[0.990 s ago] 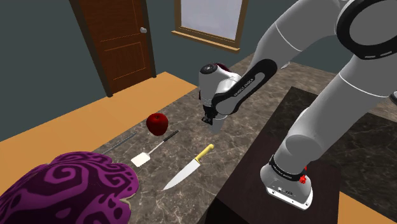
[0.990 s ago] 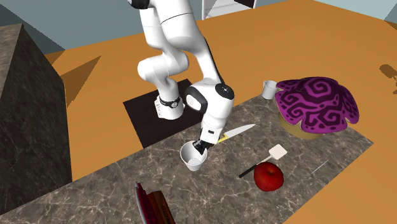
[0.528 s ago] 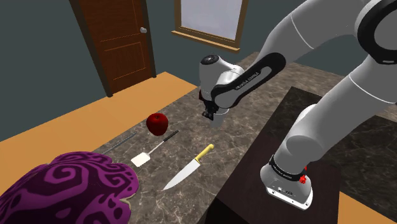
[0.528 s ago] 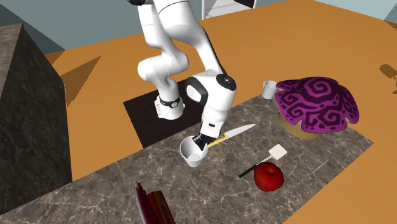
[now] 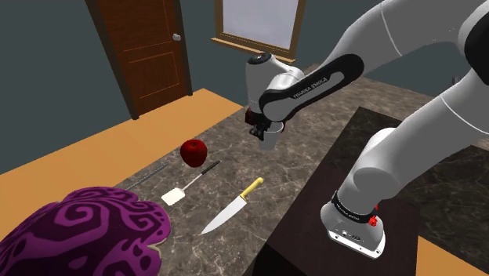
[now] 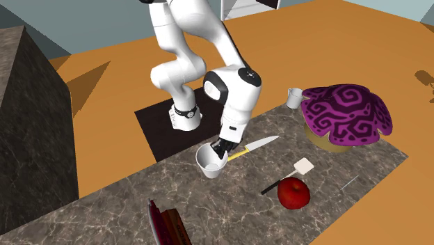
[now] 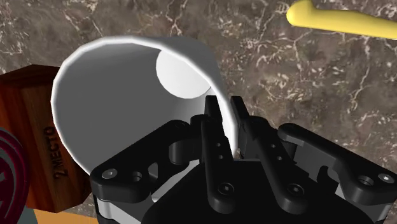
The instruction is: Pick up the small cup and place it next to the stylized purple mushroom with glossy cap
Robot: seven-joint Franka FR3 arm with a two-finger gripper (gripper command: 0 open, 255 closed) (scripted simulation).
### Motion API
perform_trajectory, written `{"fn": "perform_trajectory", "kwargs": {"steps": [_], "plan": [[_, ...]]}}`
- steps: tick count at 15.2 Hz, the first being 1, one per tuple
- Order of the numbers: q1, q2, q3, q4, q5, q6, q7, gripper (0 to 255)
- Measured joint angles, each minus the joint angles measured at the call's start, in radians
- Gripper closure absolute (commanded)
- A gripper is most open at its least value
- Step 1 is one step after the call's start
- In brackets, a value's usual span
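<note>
We see the gripper [image 6: 220, 145] pinching the white cup [image 6: 210, 164] by its rim. It hangs over the marble counter [image 6: 236, 203] beside the knife [image 6: 261, 143] - well apart from the purple mushroom [image 6: 346, 113].

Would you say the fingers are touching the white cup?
Touching: the wrist view shows the fingers clasping the white cup by its wall, one inside, one outside.

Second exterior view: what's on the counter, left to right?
dark red object → white cup in the end effector → yellow-handled knife → red apple → purple mushroom. Spatula and second cup omitted: they sit over the apple's span.
</note>
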Motion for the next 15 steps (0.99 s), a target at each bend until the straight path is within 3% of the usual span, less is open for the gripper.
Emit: {"fn": "perform_trajectory", "kwargs": {"steps": [15], "plan": [[0.017, -0.123, -0.012, 0.11, 0.045, -0.227, -0.065, 255]]}}
